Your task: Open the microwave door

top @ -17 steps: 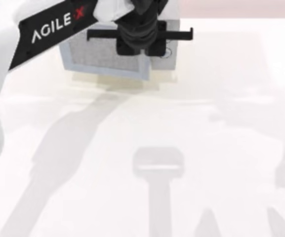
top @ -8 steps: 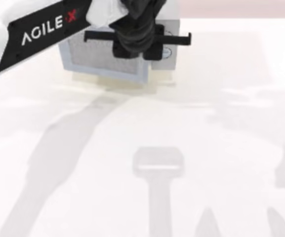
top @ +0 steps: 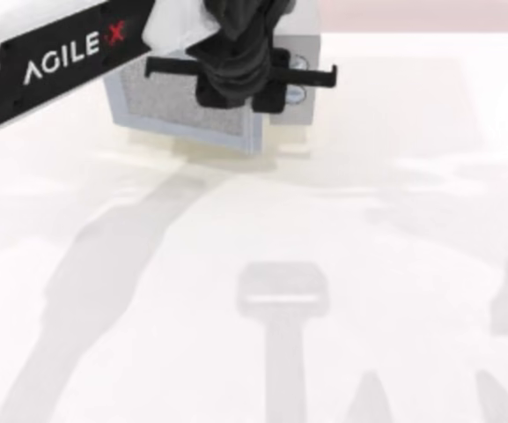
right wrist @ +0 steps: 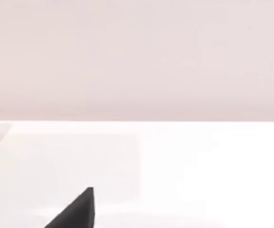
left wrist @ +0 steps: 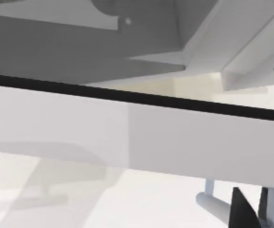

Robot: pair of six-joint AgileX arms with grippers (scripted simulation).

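Note:
The microwave point(top: 302, 44) stands at the table's far edge, left of centre. Its two knobs point(top: 298, 77) show on the front. The microwave door point(top: 174, 99), with its mesh window, stands slightly ajar, its free edge point(top: 255, 132) swung away from the knob panel. My left gripper point(top: 240, 79) hangs over the front at that edge. In the left wrist view the door point(left wrist: 174, 142) crosses as a wide pale panel. The slim handle point(left wrist: 212, 205) runs between the black fingers point(left wrist: 243, 216), and the gripper point(left wrist: 255, 213) is shut on it. My right gripper point(right wrist: 82, 211) is out of the top view, over bare table.
Pale tabletop point(top: 324, 220) spreads in front of the microwave, crossed only by the arms' shadows. A pinkish wall point(right wrist: 137, 57) rises behind the far edge. My left arm's black link point(top: 60, 57) reaches in from the upper left.
My left gripper has shifted left, taking the handle with it. The door's free edge has swung out from the knob panel, and the gap has widened.

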